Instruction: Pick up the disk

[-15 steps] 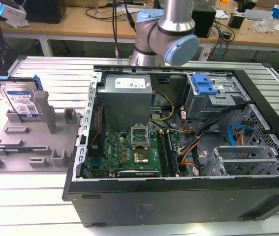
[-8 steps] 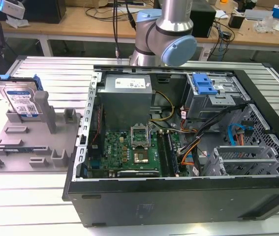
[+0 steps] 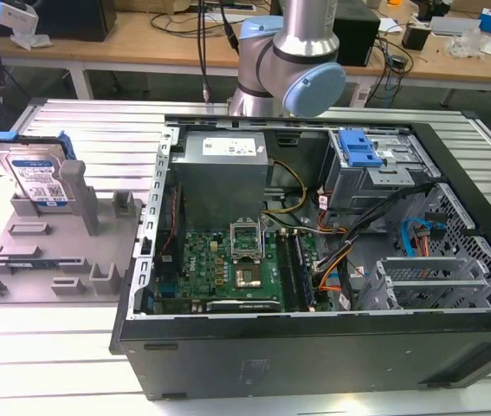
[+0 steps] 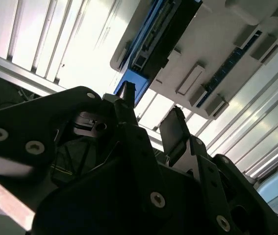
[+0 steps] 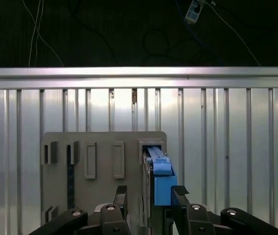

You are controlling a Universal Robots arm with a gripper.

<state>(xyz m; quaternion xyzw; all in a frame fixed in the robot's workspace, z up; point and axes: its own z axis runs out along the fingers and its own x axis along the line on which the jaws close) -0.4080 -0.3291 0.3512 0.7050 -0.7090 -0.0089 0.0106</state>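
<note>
The arm reaches down over the table (image 3: 46, 355), its claw (image 5: 149, 192) spread wide, still short of the disk's (image 5: 159, 178) upper edge. The disk stands on edge in a slot of the grey fixture plate (image 5: 99, 166), beside the open computer case (image 3: 314, 260).

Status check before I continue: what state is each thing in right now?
Disk: standing on edge in the fixture plate, not lifted.
Gripper: open, the disk not yet between the fingers.
Fixture plate: flat on the table, holding the disk.
Computer case: lying on its side, side panel off.
</note>
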